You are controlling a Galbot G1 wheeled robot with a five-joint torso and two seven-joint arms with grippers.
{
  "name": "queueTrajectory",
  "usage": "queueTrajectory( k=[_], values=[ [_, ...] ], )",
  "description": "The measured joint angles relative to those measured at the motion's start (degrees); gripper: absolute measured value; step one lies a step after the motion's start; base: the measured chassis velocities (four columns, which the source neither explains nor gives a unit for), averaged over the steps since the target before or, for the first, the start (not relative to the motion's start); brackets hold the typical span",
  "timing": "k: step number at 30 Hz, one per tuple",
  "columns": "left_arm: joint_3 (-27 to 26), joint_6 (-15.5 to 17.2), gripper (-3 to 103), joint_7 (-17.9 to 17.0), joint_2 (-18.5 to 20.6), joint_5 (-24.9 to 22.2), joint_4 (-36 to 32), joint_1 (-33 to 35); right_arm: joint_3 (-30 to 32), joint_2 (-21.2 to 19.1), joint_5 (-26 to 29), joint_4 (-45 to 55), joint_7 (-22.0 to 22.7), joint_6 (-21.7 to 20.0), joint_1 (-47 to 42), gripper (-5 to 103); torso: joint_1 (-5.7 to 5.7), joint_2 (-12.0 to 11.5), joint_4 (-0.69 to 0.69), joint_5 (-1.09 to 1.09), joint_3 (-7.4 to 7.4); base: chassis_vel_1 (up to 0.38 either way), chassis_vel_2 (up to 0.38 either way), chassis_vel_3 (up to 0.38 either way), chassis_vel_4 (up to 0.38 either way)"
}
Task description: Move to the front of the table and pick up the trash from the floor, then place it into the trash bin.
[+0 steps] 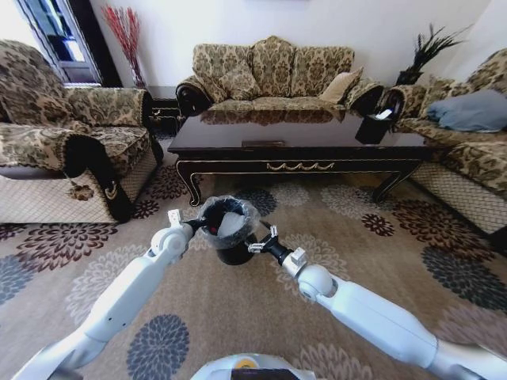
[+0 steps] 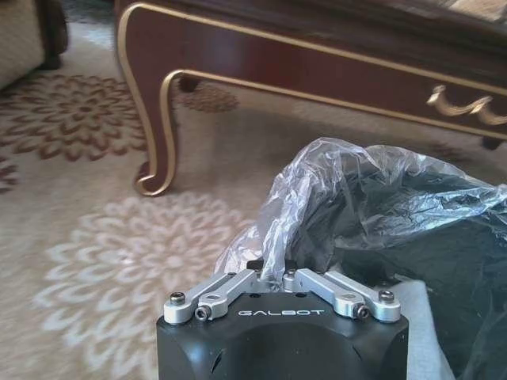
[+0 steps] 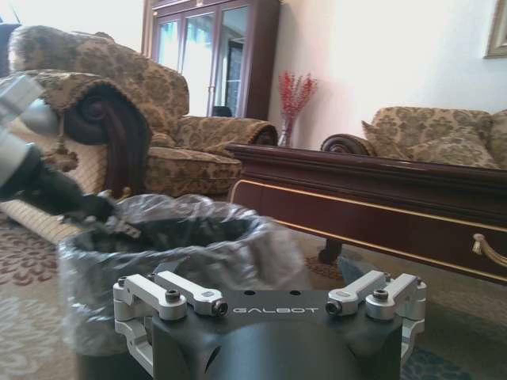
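Both arms flank trash bin (image 1: 230, 229) on floor (image 1: 380, 261)

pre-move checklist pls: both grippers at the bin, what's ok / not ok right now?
1. Trash bin upright on the floor in front of the table: ok.
2. Left gripper shut on the liner at the rim: ok.
3. Right gripper open beside the bin's other side: ok.
4. Right gripper clear of the bin wall: cannot tell.
5. Trash inside the bin, pale piece visible: ok.
6. Carpet around the bin free of litter: ok in the head view.
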Motion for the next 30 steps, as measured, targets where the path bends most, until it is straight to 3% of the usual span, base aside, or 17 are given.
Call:
queueTrajectory(
  k=[11, 22, 30],
  values=[
    [-4.31, -1.32, 4, -1.90, 3.54, 0.78, 1.61, 4.60, 7.88, 1.17, 8.53, 0.24, 8.17, -2.32, -6.34, 100, 0.00, 0.00, -0.01, 0.01, 0.00, 0.000, 0.000, 0.000, 0.000],
    [-11.49, -3.78, 4, -1.75, 3.05, 3.34, 3.40, 13.61, 12.24, 3.53, 7.85, -1.83, 15.88, -3.95, -10.88, 100, 0.00, 0.00, 0.02, 0.01, 0.00, 0.000, 0.000, 0.000, 0.000],
    [-12.65, -5.98, 4, -0.14, 0.69, 5.52, 4.52, 15.95, 13.75, 3.33, 7.25, -1.24, 16.69, -4.33, -12.19, 100, 0.00, 0.00, -0.04, 0.01, 0.00, 0.000, 0.000, 0.000, 0.000]
  ],
)
